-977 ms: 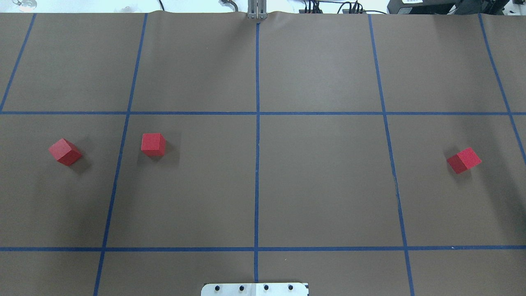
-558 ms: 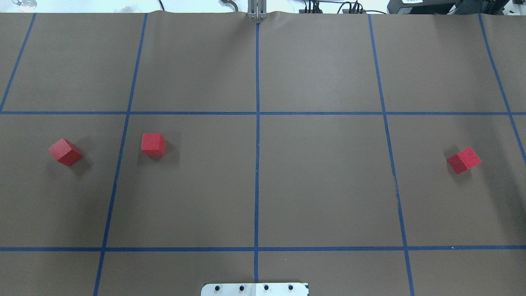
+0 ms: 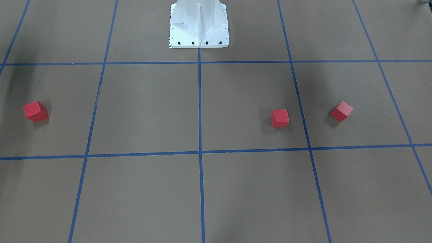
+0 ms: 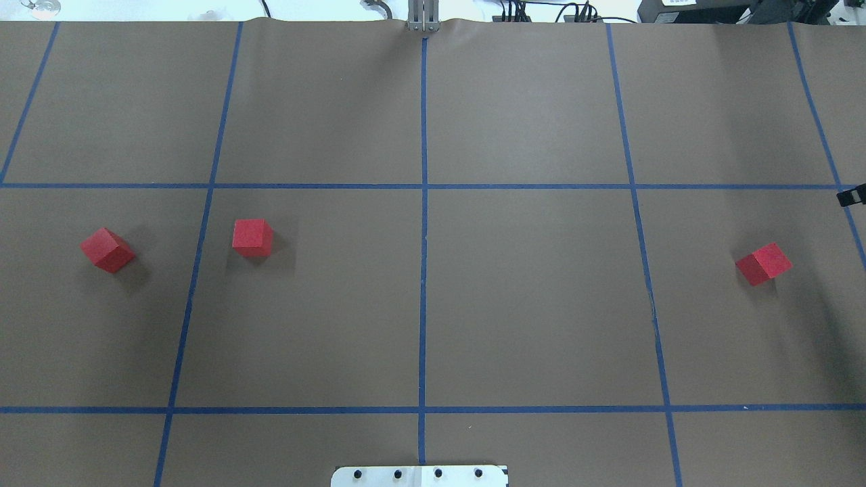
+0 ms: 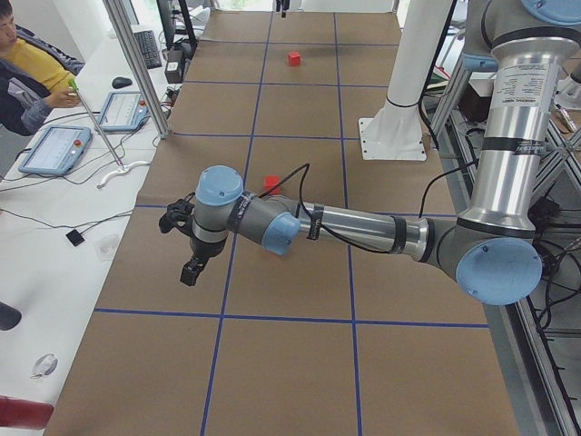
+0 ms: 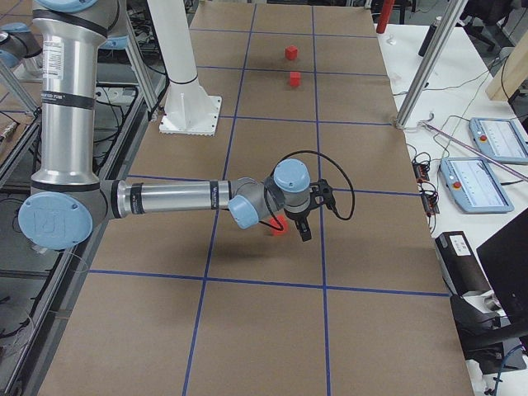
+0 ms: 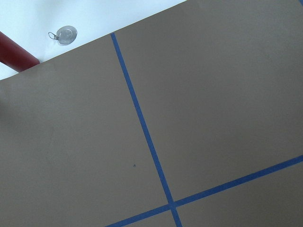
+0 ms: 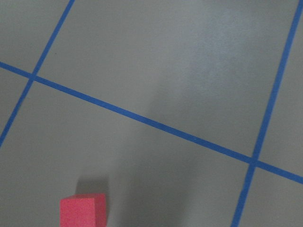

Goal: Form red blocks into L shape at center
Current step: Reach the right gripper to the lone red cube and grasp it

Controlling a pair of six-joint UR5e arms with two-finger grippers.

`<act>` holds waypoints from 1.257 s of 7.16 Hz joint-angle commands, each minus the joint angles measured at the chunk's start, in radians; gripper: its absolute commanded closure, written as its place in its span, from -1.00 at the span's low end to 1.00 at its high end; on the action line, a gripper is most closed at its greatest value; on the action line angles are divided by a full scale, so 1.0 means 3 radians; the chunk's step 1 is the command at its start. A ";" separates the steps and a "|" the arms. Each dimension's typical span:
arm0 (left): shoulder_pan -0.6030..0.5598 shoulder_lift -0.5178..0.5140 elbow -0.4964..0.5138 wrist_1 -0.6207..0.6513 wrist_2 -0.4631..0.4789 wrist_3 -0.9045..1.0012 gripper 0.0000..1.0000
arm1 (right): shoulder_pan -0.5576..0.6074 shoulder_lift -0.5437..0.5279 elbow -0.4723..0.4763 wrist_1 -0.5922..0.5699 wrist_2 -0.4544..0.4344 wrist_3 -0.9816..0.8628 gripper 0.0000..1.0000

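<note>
Three red blocks lie apart on the brown surface: two on my left side [image 4: 107, 249] [image 4: 252, 237] and one on my right side [image 4: 763, 264]. None is at the center, the middle blue line [image 4: 423, 297]. My left gripper [image 5: 191, 271] hovers near the table's left end, and it is open. My right gripper [image 6: 304, 231] hangs just beside the right block [image 6: 279, 228], open. Only a black tip of it [image 4: 851, 196] shows in the overhead view. That block sits at the bottom left of the right wrist view [image 8: 83, 210].
The white robot base plate [image 4: 419, 475] stands at the near middle edge. A person [image 5: 27, 64] sits at a side table with tablets [image 5: 54, 150] beyond the table's far edge. Metal posts [image 6: 429, 62] rise along that edge. The left wrist view shows the table's corner edge [image 7: 71, 47].
A black tip of the right gripper has come into the overhead view at the right edge. The three blocks have not moved.
</note>
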 commanded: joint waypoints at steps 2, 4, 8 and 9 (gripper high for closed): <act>0.0000 0.0024 -0.0002 -0.0031 0.0000 -0.0007 -1.00 | -0.0734 -0.0201 0.0013 0.0581 -0.0547 0.0871 -0.98; 0.0000 0.0029 0.0004 -0.0046 -0.0016 -0.0007 -1.00 | -0.0965 -0.0191 0.0003 0.0581 -0.0712 0.0969 -0.98; 0.0000 0.0049 -0.0002 -0.0051 -0.0016 -0.0007 -1.00 | -0.1104 -0.0191 -0.0119 0.0581 -0.0722 0.0938 -0.98; 0.0000 0.0049 -0.0002 -0.0051 -0.0016 -0.0007 -1.00 | -0.1109 -0.0166 -0.0145 0.0581 -0.0722 0.0928 -0.98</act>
